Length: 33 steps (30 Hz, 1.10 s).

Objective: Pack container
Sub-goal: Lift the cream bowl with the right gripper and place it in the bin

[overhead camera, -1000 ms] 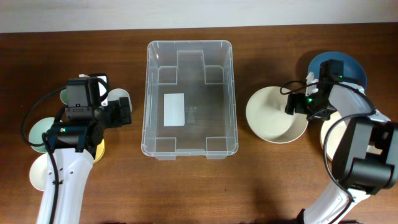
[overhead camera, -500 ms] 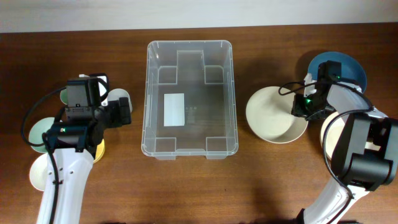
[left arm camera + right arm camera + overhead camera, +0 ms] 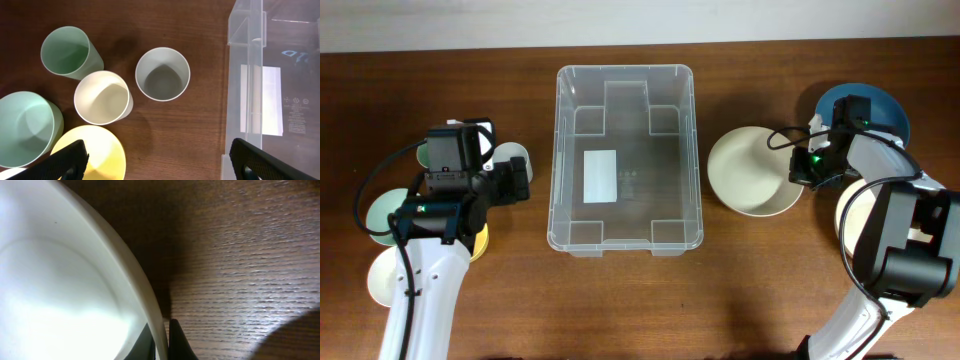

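The clear plastic container stands in the middle of the table, with only its white label inside; its near wall fills the right of the left wrist view. A cream bowl sits to its right. My right gripper is shut on that bowl's right rim, and the right wrist view shows the rim pinched between the two fingers of this gripper. My left gripper hangs open left of the container, its jaws wide apart high above the table, holding nothing.
Left of the container stand a green cup, a pale grey cup, a cream cup, a bigger green cup and a yellow bowl. A blue bowl lies under the right arm.
My right gripper has shut on the cream bowl's rim, and the bowl has shifted slightly left, toward the container. The left arm has stayed where it was.
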Each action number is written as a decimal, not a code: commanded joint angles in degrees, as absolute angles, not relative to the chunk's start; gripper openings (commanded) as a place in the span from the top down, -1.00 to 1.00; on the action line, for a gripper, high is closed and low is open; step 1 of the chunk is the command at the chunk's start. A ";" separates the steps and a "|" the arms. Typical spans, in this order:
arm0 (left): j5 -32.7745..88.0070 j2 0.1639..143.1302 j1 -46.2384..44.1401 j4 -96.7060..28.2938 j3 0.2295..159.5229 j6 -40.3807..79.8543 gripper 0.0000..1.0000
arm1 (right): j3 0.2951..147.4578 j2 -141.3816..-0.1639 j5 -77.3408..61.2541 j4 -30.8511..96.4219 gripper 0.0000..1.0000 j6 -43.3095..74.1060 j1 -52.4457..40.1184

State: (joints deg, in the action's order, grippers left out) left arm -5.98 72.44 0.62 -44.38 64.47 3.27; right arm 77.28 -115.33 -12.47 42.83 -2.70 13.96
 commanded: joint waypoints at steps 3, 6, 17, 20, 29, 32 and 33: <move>-5.80 72.64 0.93 -44.45 65.82 3.84 -0.86 | 80.79 -113.08 -15.64 42.63 0.92 0.45 13.96; -5.80 72.64 0.93 -44.45 65.82 3.84 -0.86 | 84.33 -110.13 -15.88 42.83 0.93 4.89 13.96; -5.80 72.64 0.93 -44.47 65.82 3.86 -0.85 | 102.39 -101.16 -15.57 43.42 0.92 6.68 3.55; -5.80 72.62 0.93 -44.47 65.87 3.92 -0.85 | 103.81 -101.30 -11.70 41.17 0.92 6.00 -2.50; -3.20 72.62 12.95 -45.95 69.93 12.43 -0.87 | 103.79 -107.63 0.82 35.59 0.92 -1.58 -17.98; -2.68 72.64 16.60 -45.98 70.02 12.64 -0.87 | 103.79 -111.92 1.10 33.98 0.92 -1.74 -20.12; -2.70 72.64 17.17 -45.98 70.02 12.62 -0.87 | 103.79 -113.23 1.10 33.76 0.92 -1.72 -20.62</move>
State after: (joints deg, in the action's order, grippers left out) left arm -4.38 72.64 14.94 -45.89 68.86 10.61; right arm 103.50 -109.10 -2.35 34.50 -0.38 -19.38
